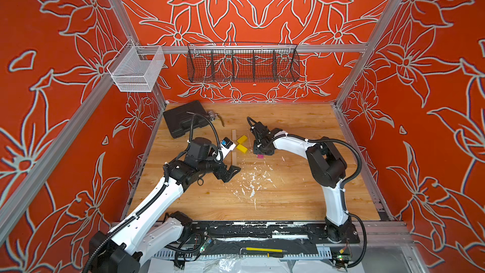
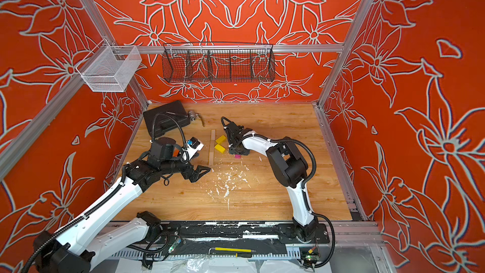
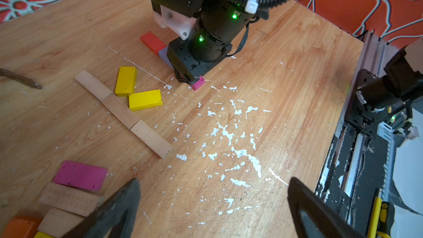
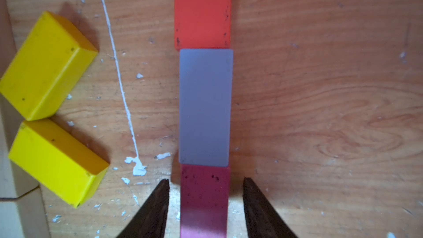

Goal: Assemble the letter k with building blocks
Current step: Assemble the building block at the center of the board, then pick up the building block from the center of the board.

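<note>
My right gripper point(image 4: 206, 180) is open and straddles a magenta block point(image 4: 204, 202), with a gap on each side of it. The magenta block lies end to end with a pale purple block point(image 4: 204, 108) and a red block point(image 4: 202, 10) in one straight line. Two yellow blocks point(image 4: 43, 65) point(image 4: 55, 161) lie angled beside a line of three pale wood bars point(image 3: 121, 112). In both top views the right wrist covers most of the coloured line, and only the magenta end point(image 1: 260, 156) point(image 2: 237, 156) shows. My left gripper point(image 3: 214, 180) point(image 1: 232, 172) hangs open and empty over the table.
More blocks, among them magenta point(image 3: 80, 175), pale wood point(image 3: 68, 199) and orange point(image 3: 20, 226), are heaped by the left gripper. A black case point(image 1: 183, 122) lies at the back left. White paint flecks point(image 1: 252, 179) mark the middle. A black wire basket point(image 1: 242, 65) hangs on the back wall.
</note>
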{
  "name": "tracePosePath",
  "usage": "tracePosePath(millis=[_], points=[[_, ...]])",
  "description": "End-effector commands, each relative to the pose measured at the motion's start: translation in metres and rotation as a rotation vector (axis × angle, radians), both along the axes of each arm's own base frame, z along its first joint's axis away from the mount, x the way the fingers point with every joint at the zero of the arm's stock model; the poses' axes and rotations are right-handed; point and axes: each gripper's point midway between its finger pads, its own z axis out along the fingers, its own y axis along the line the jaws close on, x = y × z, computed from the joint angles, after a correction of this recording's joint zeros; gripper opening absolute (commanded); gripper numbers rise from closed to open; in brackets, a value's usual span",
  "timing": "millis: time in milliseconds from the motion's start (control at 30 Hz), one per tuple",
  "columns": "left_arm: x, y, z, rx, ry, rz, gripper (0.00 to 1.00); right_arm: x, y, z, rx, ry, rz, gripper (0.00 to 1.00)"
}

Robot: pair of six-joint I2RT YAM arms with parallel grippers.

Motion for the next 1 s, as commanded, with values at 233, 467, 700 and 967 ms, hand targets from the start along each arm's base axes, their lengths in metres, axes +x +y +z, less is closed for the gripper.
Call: tracePosePath(millis=[233, 467, 700, 967], points=[[0.066, 0.083, -0.015, 0.000, 0.208, 0.655, 0.99, -0.015, -0.030, 0.145, 0.122, -0.311, -0.007, 0.72], [0.081, 0.121, -0.054, 0.005, 0.415, 0.953, 0.94, -0.054, -0.062, 0.198, 0.162, -0.461, 0.048, 0.84], [0.073, 0.137, -0.095, 0.092, 0.569, 1.123, 0.69, -0.096, -0.078, 0.204, 0.190, -0.430, 0.118, 0.86], [0.067, 0.132, -0.130, 0.199, 0.698, 1.086, 0.42, -0.107, -0.094, 0.205, 0.190, -0.479, 0.088, 0.86]])
